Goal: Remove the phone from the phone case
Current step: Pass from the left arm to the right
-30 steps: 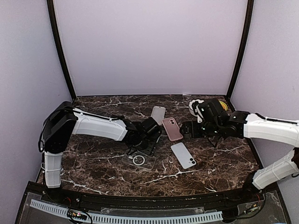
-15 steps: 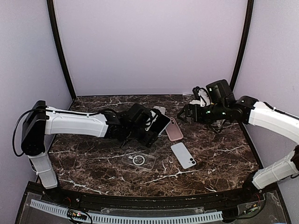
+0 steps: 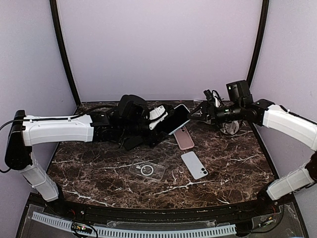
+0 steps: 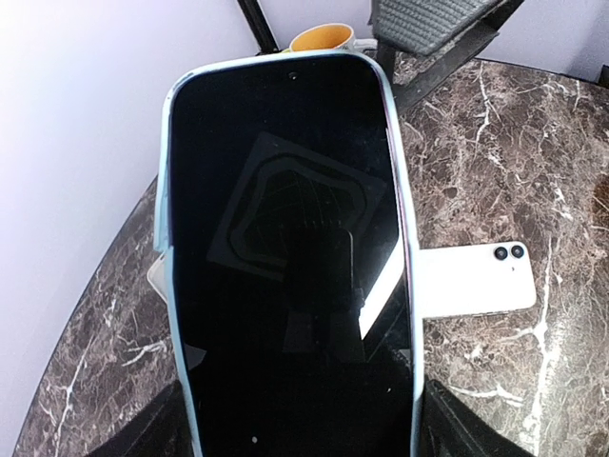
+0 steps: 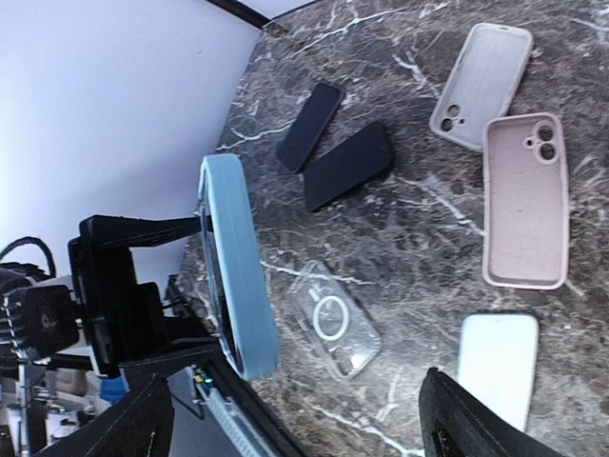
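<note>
Phone (image 4: 290, 257), in light-blue case (image 5: 238, 276), is held raised over surface's (image 3: 228, 163) back-centre edge by L end effector (image 3: 163, 121), clamped on its sides. R end effector (image 3: 203, 111) is seen wide open, empty, nr back-right corner.

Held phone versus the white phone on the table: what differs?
The held phone wears a light blue case; the white phone shows none. The held phone is raised in the left gripper; the white phone lies flat on the table. The held phone shows its dark screen, the white phone its two-lens back.
</note>
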Action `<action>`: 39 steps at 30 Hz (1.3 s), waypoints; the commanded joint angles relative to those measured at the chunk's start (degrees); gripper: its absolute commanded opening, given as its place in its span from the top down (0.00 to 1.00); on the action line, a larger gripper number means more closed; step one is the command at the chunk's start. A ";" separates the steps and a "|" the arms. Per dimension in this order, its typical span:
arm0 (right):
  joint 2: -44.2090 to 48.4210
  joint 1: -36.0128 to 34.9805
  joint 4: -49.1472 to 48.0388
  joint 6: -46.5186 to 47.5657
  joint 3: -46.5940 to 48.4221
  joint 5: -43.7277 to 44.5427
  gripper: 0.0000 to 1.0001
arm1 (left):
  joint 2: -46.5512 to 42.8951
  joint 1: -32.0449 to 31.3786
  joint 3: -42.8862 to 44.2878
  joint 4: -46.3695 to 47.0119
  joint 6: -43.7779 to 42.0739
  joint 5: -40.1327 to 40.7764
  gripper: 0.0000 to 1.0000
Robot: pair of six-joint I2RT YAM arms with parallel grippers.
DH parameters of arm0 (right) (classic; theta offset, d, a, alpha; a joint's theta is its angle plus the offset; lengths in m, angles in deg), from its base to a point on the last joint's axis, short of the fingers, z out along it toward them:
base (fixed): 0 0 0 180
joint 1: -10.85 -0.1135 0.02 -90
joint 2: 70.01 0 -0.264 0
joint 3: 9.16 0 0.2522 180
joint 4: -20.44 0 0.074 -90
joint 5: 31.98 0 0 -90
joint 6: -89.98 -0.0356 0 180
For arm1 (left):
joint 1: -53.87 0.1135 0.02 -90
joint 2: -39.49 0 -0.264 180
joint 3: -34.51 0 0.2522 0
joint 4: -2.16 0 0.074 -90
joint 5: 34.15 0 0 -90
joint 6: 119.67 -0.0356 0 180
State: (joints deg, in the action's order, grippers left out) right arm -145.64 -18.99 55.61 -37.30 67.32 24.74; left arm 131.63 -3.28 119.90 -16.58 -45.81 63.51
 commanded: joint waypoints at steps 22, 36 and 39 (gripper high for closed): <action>-2.58 -2.97 -17.50 -13.80 -2.92 -10.15 0.60 | -0.91 0.10 0.57 6.16 -1.67 -5.56 0.62; -3.44 -3.18 -21.10 -15.23 -5.51 -6.63 0.83 | -1.10 -0.43 -1.04 6.55 -4.27 -5.08 0.63; -3.78 -3.50 -22.90 -15.38 -6.68 -7.25 1.00 | -1.23 -0.57 -1.45 6.68 -5.09 -4.89 0.63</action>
State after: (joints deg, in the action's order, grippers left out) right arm -148.72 -21.55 37.91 -51.11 62.17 17.22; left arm 131.63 -3.28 119.23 -14.06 -48.45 58.53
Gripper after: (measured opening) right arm 0.104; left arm 0.784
